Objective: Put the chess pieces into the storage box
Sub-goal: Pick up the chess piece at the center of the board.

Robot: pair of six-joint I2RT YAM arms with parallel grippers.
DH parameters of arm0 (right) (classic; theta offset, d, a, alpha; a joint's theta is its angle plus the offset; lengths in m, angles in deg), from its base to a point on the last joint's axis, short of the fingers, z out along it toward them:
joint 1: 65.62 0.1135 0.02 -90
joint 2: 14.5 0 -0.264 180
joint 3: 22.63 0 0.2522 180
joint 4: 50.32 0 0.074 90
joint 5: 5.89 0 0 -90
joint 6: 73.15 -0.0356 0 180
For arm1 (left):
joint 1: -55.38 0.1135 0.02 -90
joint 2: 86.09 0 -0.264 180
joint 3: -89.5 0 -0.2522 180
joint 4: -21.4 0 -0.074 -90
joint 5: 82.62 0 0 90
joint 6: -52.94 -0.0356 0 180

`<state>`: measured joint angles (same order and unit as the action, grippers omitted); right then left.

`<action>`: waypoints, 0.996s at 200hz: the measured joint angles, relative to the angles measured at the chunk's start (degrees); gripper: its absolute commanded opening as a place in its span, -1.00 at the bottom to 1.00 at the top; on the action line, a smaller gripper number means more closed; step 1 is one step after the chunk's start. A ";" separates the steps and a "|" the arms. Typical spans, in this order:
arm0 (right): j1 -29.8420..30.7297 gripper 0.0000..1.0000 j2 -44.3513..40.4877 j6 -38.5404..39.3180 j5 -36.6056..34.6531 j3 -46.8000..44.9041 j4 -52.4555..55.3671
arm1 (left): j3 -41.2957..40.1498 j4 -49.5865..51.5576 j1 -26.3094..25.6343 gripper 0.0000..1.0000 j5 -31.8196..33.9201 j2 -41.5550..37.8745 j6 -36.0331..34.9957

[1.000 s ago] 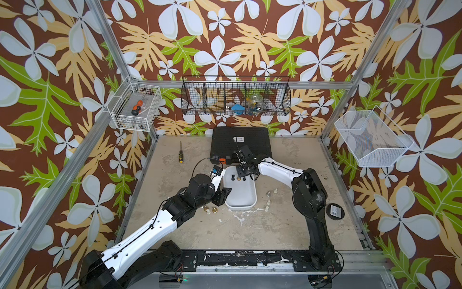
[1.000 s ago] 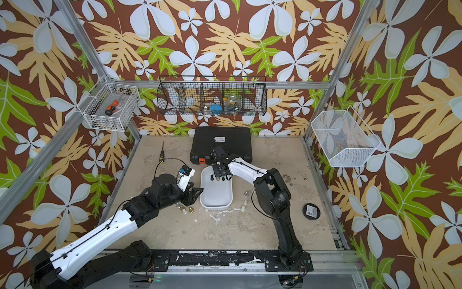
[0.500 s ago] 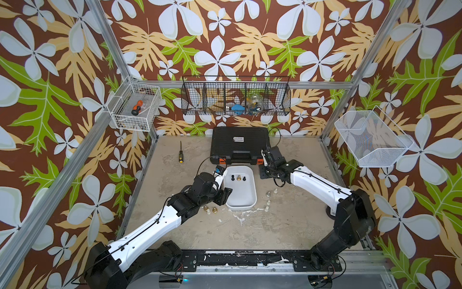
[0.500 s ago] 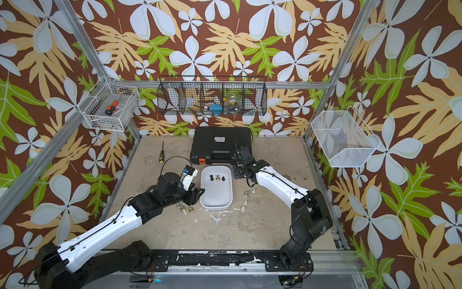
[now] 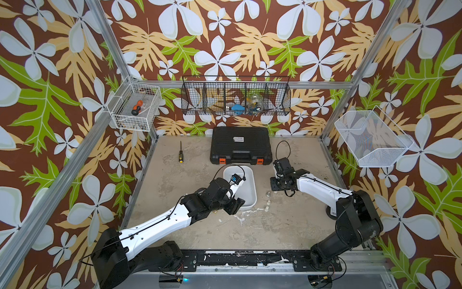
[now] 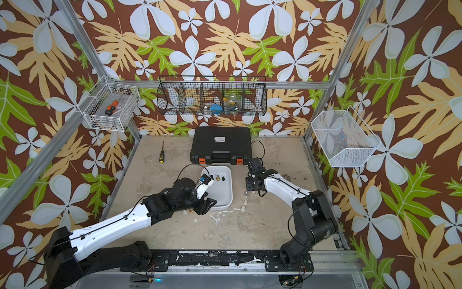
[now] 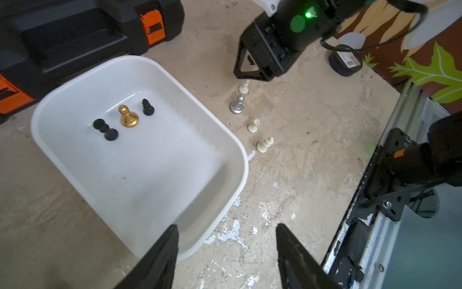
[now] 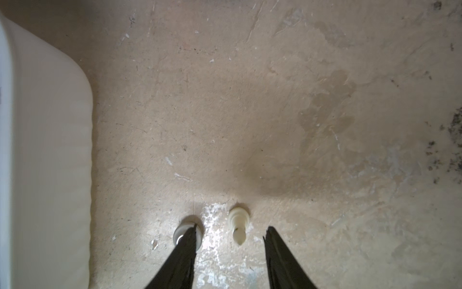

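The white storage box [image 5: 252, 197] [image 7: 232, 142] lies mid-table and holds a gold piece [image 7: 128, 117] and two black chess pieces [image 7: 148, 107] [image 7: 105, 128]. Right of the box stand a silver piece [image 7: 237, 105] and three cream ones [image 7: 253, 125]. My right gripper [image 8: 231, 230] [image 6: 250, 186] hangs open over them, with a cream piece [image 8: 238, 225] between its fingers and untouched. The silver piece [image 8: 186, 232] is half hidden behind one finger. My left gripper [image 7: 226, 226] [image 6: 207, 205] is open and empty at the box's near corner. A gold piece [image 6: 191, 211] stands beside it.
A black toolcase [image 5: 240, 145] with orange latches sits just behind the box. A screwdriver [image 5: 180, 156] lies at the back left and a black disc [image 7: 346, 60] at the right edge. Wire baskets [image 5: 136, 107] hang on the walls. The metal frame rail [image 5: 250, 260] runs along the front.
My right gripper has left the far end of the box and come down to its right over the loose pieces, jaws wider. The left gripper has shifted toward the box's near corner.
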<state>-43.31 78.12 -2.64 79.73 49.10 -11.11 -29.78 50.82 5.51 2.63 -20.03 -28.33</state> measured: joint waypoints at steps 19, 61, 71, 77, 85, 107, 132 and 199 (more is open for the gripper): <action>-0.15 -0.20 1.40 0.00 -0.33 0.55 -0.33 | 0.00 -0.02 -0.07 0.28 0.11 -0.63 0.00; -0.13 -0.28 2.56 0.00 -0.68 -0.13 -0.70 | -0.20 -0.42 -0.09 0.28 -0.04 -2.08 0.00; -0.13 -0.28 3.02 0.00 -0.79 -0.39 -0.74 | -0.20 -0.48 -0.09 0.28 -0.04 -1.97 0.00; -0.13 -0.28 3.15 -0.02 -0.96 -0.68 -0.79 | -0.20 -0.48 -0.09 0.28 -0.07 -1.88 0.00; -0.13 -0.30 3.19 -0.04 -1.16 -1.03 -0.79 | -0.20 -0.48 -0.11 0.28 -0.09 -1.79 0.00; -0.20 -0.39 3.30 -0.24 -1.44 -1.77 -1.11 | -0.20 -0.48 -0.11 0.27 -0.24 -1.68 0.00; -0.44 -0.51 3.50 -0.61 -1.40 -2.43 -1.46 | -0.20 -0.46 -0.11 0.28 -0.24 -1.55 0.00; -0.50 -0.52 4.59 -0.63 -1.33 -2.03 -2.73 | -0.20 -0.46 -0.11 0.27 -0.20 -1.55 0.00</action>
<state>-43.82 82.71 -3.27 78.40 47.07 -13.84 -29.98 50.36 5.40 2.43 -21.58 -28.33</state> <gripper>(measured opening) 0.262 0.637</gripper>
